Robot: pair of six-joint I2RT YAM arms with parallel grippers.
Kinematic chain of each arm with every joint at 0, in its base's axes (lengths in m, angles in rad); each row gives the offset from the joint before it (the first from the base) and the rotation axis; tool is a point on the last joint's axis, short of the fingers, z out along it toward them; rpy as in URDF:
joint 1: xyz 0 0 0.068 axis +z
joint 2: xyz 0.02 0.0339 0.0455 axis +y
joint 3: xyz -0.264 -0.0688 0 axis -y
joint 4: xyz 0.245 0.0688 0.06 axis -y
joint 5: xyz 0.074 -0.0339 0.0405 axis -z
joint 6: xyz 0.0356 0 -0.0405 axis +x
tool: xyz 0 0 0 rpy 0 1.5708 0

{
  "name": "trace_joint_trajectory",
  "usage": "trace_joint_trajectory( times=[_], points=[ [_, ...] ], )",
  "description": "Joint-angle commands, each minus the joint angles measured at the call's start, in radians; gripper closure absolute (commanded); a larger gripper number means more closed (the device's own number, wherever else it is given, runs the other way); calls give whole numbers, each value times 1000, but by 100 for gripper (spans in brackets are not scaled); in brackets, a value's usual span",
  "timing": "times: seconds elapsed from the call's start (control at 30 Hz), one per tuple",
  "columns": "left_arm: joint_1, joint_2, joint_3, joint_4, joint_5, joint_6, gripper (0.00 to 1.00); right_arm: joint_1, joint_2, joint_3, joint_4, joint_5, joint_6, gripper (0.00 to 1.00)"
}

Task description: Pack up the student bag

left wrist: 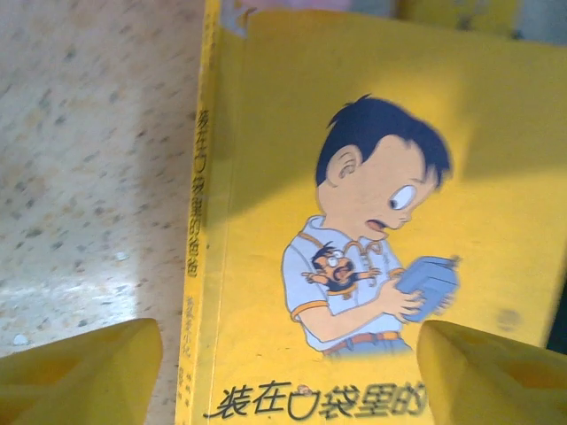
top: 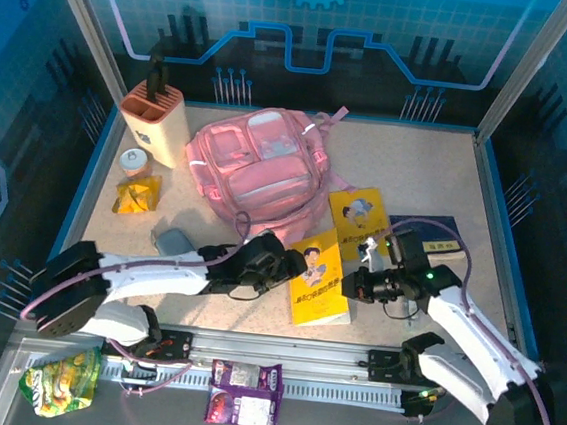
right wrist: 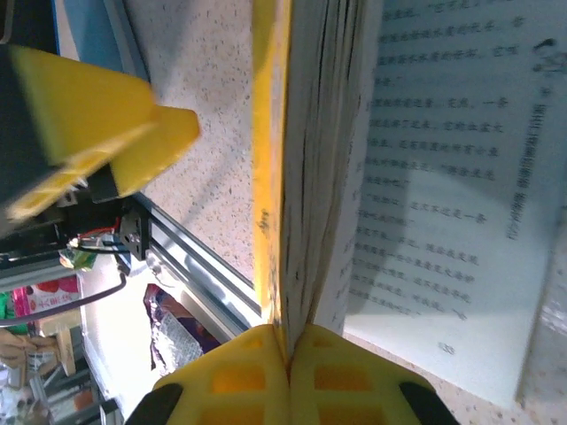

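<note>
The pink student bag lies at the middle back of the table with its pockets facing up. In front of it lies a yellow book with a cartoon boy on its cover. My left gripper hovers at the book's left edge, open, its yellow fingers astride the cover and holding nothing. My right gripper is shut on the yellow book's cover and a sheaf of pages at its right edge. That edge is lifted, and printed pages show beneath.
A second yellow book and a dark blue book lie right of the bag. At back left stand a peach holder, a small cup, a yellow packet and a grey pouch. Snack packs lie beyond the front rail.
</note>
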Motion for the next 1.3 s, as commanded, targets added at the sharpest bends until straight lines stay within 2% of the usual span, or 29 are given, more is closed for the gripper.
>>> trace_joint_trajectory(
  times=[0.0,0.2,0.4,0.53,0.63,0.8,0.97,1.1,1.27],
  points=[
    [38,-81,-18,-24,54,86,17,-55,-45,81,-76,-53,24,100],
    [109,-198,-51,41,113,106,10,-98,-37,224,-80,-133,68,100],
    [147,-244,-44,39,164,121,6,-122,-16,336,-72,-194,114,100],
    [160,-226,-42,130,217,119,6,-135,-14,393,-47,-217,148,100],
    [165,-189,-33,245,252,119,6,-135,-8,382,52,-257,226,100],
    [166,-117,17,342,297,109,10,-137,0,383,155,-271,288,100],
    [166,-97,29,440,309,81,22,-146,18,349,206,-286,305,100],
    [166,-113,31,482,303,78,42,-164,19,306,186,-290,268,100],
    [166,-130,33,486,291,84,62,-191,26,306,120,-266,193,100]
  ],
)
